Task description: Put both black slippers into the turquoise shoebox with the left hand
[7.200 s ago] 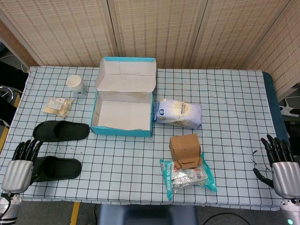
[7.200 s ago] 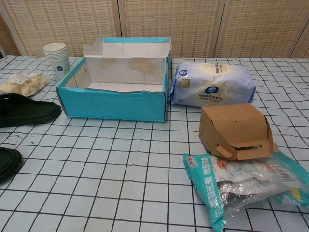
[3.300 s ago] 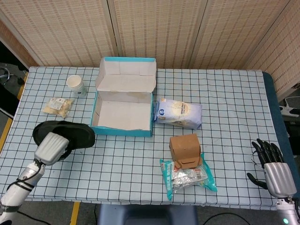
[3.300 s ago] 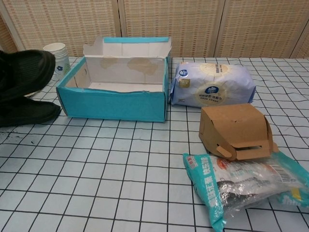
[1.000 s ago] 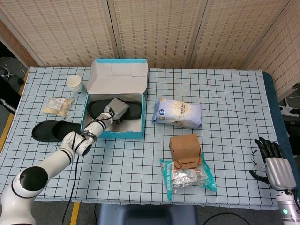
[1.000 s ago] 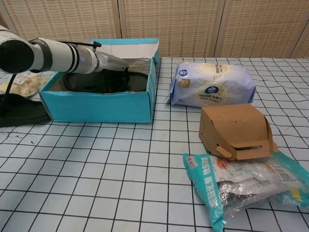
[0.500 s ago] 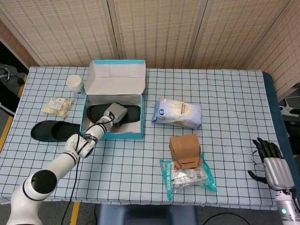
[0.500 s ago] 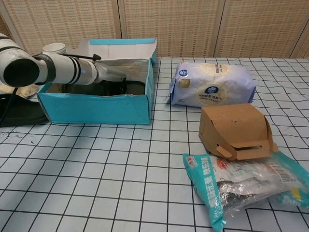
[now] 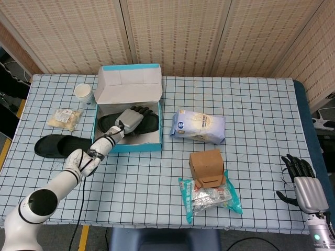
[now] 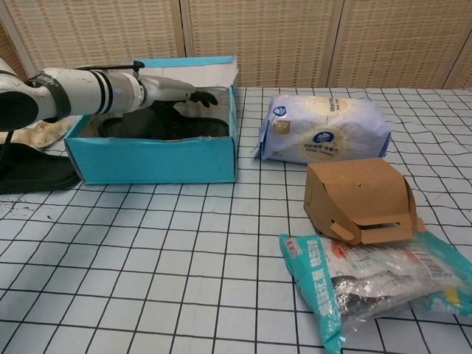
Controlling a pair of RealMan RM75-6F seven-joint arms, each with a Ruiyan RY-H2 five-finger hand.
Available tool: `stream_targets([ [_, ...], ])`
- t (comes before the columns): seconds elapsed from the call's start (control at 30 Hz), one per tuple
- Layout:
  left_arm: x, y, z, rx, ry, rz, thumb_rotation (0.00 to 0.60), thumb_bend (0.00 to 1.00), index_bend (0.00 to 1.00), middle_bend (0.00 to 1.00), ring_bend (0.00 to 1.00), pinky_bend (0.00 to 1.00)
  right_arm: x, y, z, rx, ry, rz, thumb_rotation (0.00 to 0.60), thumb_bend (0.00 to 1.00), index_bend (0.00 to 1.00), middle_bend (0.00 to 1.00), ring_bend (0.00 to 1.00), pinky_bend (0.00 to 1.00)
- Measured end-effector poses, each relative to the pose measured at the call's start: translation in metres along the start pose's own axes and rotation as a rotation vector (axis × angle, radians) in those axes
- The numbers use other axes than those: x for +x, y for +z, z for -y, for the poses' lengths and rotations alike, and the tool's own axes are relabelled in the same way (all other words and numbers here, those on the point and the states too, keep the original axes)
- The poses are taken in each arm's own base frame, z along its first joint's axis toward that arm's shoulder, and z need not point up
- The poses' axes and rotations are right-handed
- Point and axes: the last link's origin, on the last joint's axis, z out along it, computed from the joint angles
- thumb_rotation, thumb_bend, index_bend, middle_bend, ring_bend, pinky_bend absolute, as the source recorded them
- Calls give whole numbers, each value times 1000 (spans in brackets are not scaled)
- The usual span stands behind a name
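The turquoise shoebox [image 9: 129, 148] [image 10: 155, 158] stands open at the table's left, lid tipped back. One black slipper [image 9: 146, 124] [image 10: 158, 125] lies flat inside it. My left hand [image 9: 132, 117] [image 10: 177, 91] hovers just above that slipper with its fingers stretched out and apart, holding nothing. The second black slipper [image 9: 58, 146] [image 10: 33, 174] lies on the checked cloth, left of the box. My right hand [image 9: 304, 187] hangs at the table's near right corner, empty, fingers loosely apart.
A paper cup [image 9: 84, 93] and a snack bag [image 9: 65, 119] sit left of the box. Right of it lie a white-blue pack [image 9: 199, 126] [image 10: 322, 127], a brown carton [image 9: 207, 168] [image 10: 359, 199] and a teal packet [image 9: 210, 197] [image 10: 369, 280].
My left hand has risen off the slipper in the box and its fingers have spread out. The slipper stays lying in the box, which has shifted slightly.
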Motion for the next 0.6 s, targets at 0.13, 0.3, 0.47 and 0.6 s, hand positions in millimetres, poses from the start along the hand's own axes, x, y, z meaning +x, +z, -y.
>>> stream_targets([
  [0.13,5,-5,7,-3,-43,3,600,361,0,0,0,38,1,-2,1,2,1,-4,600,80,0,0,0,0],
  [0.3,13,-12,10,-23,-94,-11,600,359,0,0,0,33,1,-2,1,3,1,-4,600,80,0,0,0,0],
  [0.47,34,-26,11,-82,-137,-89,600,365,0,0,0,31,3,-2,1,4,1,-17,600,80,0,0,0,0],
  [0.6,48,-49,15,-130,-157,-155,600,365,0,0,0,31,6,-3,2,13,-1,-32,600,81,0,0,0,0],
])
